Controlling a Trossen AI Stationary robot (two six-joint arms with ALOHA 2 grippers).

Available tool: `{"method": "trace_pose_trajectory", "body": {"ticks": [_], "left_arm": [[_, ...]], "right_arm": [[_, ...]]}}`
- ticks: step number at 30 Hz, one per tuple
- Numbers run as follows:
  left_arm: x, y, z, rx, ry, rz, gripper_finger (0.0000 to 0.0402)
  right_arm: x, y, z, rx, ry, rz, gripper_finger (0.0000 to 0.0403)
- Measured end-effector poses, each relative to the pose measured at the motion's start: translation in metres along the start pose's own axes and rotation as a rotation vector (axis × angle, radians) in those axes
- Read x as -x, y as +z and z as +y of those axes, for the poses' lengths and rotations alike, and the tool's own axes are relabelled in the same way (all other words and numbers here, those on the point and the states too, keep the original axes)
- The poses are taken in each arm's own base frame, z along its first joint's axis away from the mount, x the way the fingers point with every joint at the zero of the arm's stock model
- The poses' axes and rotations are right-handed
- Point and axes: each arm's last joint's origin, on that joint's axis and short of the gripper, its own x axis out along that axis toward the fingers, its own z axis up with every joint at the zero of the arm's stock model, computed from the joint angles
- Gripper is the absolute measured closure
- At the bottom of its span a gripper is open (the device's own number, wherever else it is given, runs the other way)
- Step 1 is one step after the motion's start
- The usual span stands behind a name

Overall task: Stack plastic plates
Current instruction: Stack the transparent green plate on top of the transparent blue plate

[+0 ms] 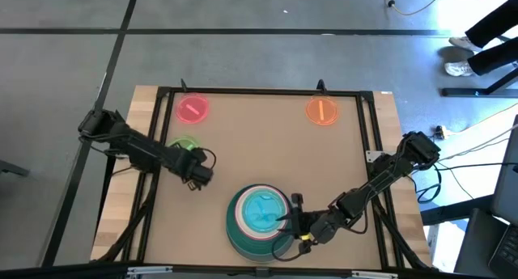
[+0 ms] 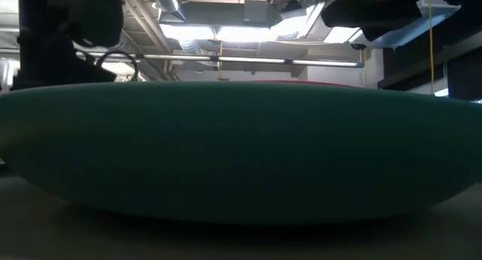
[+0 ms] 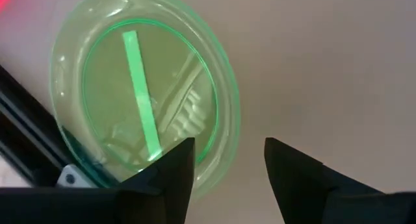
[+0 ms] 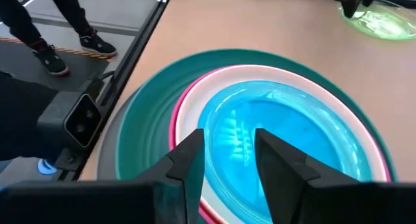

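Note:
A stack of plates (image 1: 259, 221) sits at the table's near edge: a teal one at the bottom, then magenta, cream-white (image 4: 195, 97), with the translucent blue plate (image 4: 279, 130) on top. My right gripper (image 4: 229, 143) is open, and its fingers hover over the blue plate's near-right rim (image 1: 287, 222). The green plate (image 3: 140, 94) lies flat on the table at the left. My left gripper (image 3: 229, 152) is open just beyond its rim (image 1: 197, 175), with one finger over the edge. Pink (image 1: 193, 109) and orange (image 1: 321, 111) plates lie flat near the far edge.
A black frame (image 1: 267, 91) borders the brown table top. The bare table between the stack and the far plates is free room. In the low view the teal plate (image 2: 241, 154) fills the picture. A person's legs and shoes (image 4: 58, 36) show on the floor beyond the table.

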Motion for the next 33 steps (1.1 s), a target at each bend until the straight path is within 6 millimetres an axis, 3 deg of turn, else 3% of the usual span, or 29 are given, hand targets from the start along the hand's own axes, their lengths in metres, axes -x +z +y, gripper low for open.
{"method": "trace_pose_trajectory", "body": {"ticks": [17,30,33], "left_arm": [[-0.037,0.003,0.013,0.027,-0.014,0.003,0.0233],[-0.037,0.001,0.005,-0.020,-0.068,-0.043,0.0382],[-0.032,-0.001,-0.001,-0.056,-0.063,-0.080,0.0396]], "right_arm": [[-0.001,-0.004,-0.003,0.003,-0.070,0.021,0.0276],[-0.001,-0.006,-0.003,0.009,-0.079,0.030,0.0276],[-0.001,-0.006,-0.003,0.012,-0.080,0.034,0.0276]]}}
